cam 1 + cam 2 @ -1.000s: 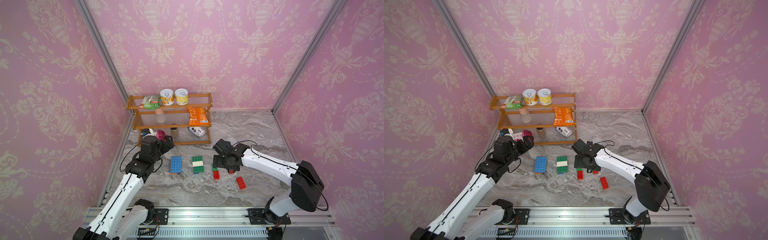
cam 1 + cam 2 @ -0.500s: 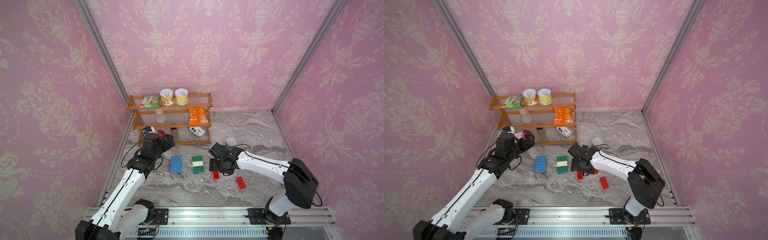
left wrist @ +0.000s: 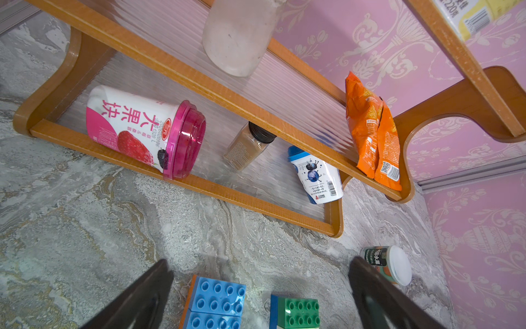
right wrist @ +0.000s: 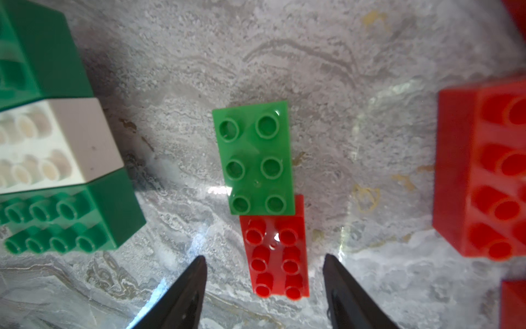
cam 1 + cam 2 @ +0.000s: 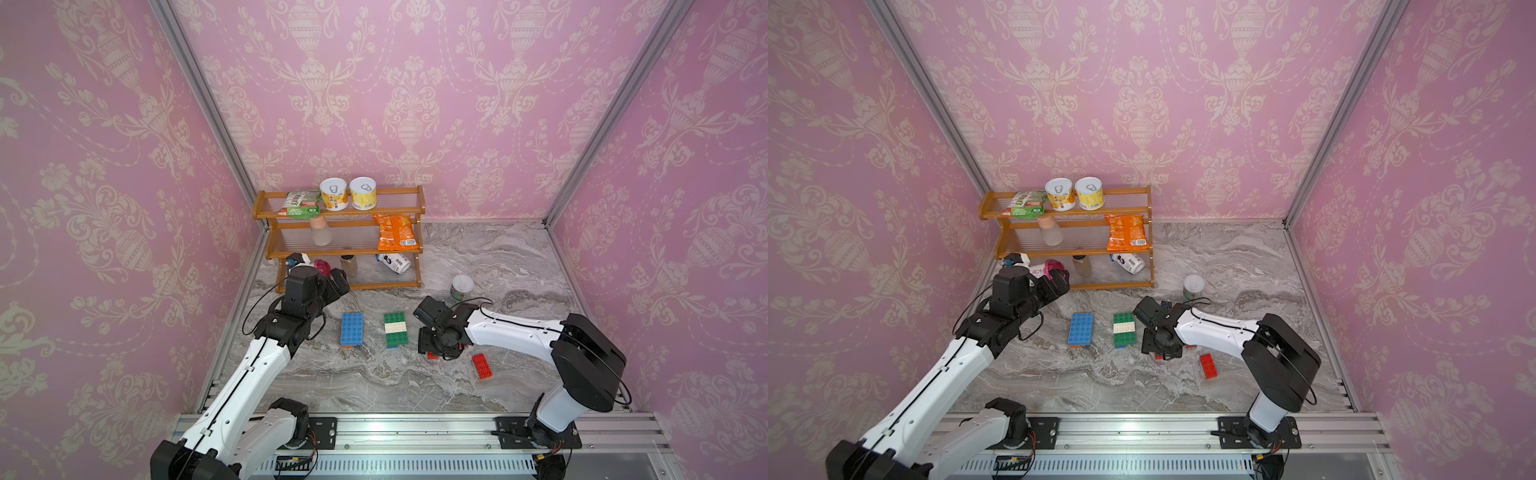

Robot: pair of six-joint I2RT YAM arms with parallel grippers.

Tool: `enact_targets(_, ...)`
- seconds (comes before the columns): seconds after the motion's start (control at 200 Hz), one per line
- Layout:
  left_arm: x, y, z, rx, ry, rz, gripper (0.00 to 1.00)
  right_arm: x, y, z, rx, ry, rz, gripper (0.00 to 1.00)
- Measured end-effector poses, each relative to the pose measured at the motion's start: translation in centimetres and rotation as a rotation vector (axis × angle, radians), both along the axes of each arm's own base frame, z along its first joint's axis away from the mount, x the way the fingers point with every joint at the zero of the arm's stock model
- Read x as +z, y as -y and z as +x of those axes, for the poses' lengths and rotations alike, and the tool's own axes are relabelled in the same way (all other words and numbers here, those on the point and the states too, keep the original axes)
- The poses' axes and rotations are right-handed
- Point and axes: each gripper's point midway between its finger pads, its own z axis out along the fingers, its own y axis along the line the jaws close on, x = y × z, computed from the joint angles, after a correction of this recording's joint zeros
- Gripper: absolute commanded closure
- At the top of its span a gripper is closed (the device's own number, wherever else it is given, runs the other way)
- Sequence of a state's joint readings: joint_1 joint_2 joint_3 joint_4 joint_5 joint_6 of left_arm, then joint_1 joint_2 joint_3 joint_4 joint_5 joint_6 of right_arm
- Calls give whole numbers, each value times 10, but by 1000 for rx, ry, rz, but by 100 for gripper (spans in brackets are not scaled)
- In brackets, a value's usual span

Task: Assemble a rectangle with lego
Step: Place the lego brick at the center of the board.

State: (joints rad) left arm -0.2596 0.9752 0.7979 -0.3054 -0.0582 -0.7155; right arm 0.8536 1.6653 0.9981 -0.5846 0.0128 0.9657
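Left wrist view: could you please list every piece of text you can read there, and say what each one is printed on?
"大果块": on the pink-lidded tub, lying on its side on the lowest shelf.
"220": partly cut off by the frame edge, on the yellow can.
Blue-lidded cup, orange snack bag, white-lidded jar: print and barcodes too small or blurred to read.
Blue brick, green brick: no text.

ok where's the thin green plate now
Right wrist view: green plate with one end on top of the thin red plate, between the green-and-white stack and the red brick.
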Motion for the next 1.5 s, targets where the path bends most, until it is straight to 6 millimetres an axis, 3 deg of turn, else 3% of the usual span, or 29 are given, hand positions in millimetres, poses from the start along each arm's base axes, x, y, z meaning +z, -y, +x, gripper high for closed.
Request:
enact_targets(0.14,0,0,0,0,0,0,1,-7,0,-2,3,-18,-11,36)
enact_targets(0.976,-4,0,1,0,-12,3,1,-5,-11,8,29,2,7,37)
enact_targets(1.276,-5,0,1,0,-14,3,1,6,3,8,16,15,-52,28)
enact_targets(1.501,-5,0,0,0,-15,4,1,44,29,24,-38,92,-73,4)
